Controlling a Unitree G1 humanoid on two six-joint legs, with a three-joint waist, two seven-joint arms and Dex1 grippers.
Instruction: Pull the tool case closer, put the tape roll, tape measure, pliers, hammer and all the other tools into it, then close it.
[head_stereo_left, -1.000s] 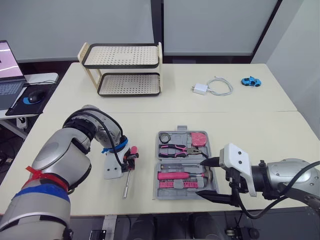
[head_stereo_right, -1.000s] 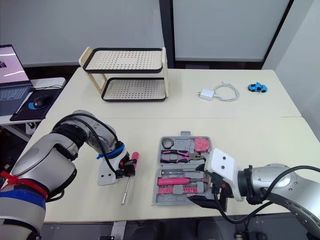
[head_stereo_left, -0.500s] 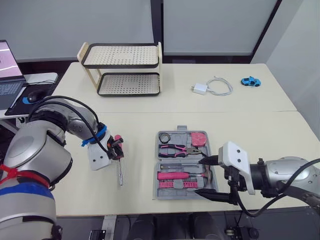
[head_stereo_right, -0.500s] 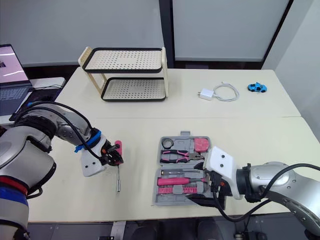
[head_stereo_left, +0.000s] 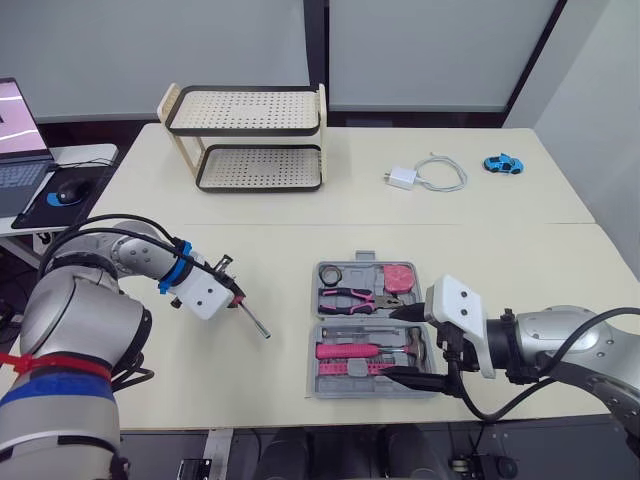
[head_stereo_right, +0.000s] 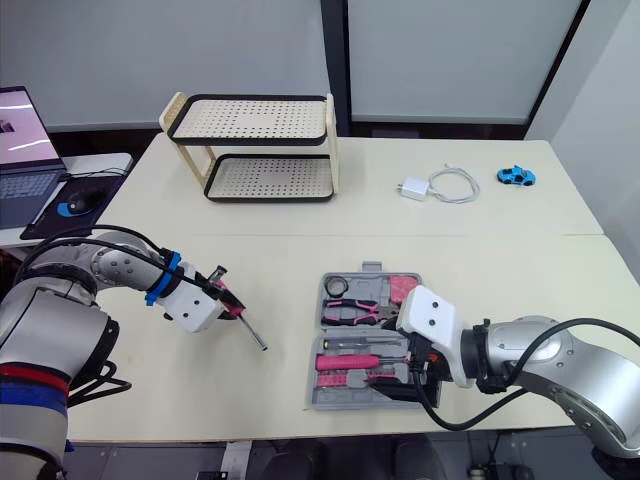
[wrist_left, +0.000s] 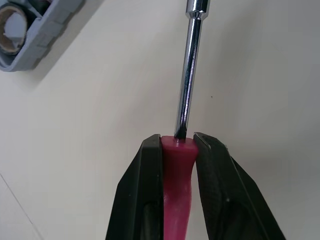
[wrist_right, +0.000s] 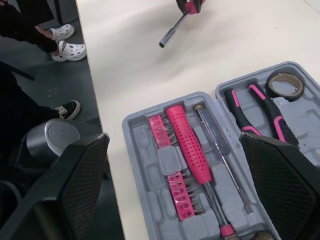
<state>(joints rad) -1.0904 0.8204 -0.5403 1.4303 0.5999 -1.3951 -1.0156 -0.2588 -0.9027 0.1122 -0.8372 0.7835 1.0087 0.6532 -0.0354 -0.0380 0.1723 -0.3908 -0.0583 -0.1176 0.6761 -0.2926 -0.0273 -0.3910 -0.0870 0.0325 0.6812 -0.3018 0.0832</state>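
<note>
I'm gripping the pink-handled driver (wrist_left: 187, 75) tight in the left gripper (wrist_left: 177, 140), left of the tool case (head_stereo_left: 319, 300); the right gripper (head_stereo_left: 392, 343) is hovering wide open at its near-right corner.

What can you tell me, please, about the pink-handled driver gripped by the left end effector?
The pink-handled driver has a smooth pink, plastic-looking handle and a slim, shiny chrome shaft ending in what looks like a hollow socket tip. The left end effector clamps the handle's front end between its two black fingers. The shaft slants down towards the open grey plastic tool case, well apart from it, its tip seemingly just above the cream table.
</note>
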